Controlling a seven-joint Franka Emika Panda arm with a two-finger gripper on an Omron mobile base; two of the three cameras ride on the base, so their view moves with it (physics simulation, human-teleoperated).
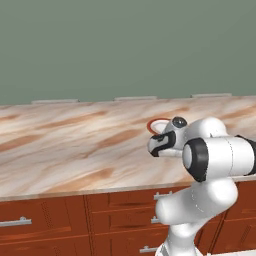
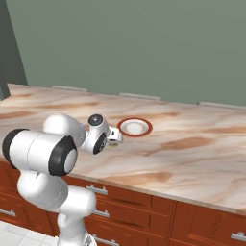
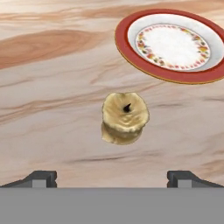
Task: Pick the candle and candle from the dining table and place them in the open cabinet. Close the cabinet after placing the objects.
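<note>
Marble table (image 3: pixel 48 65) below me, my pincer (image 3: pixel 112 177) released and empty, knobby candle (image 3: pixel 125 117) upright beyond its tips, red-rimmed plate (image 3: pixel 131 41) at one o'clock.

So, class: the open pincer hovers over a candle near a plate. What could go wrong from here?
1. The candle is stubby and knobby, so the pincer might close unevenly and tip it.
2. The plate lies close by; a drifting finger could nudge it across the glossy dining table.

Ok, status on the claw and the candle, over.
Claw open, above table. Candle upright ahead of the fingertips, not gripped. Plate just beyond, apart from candle. Path clear.
</note>
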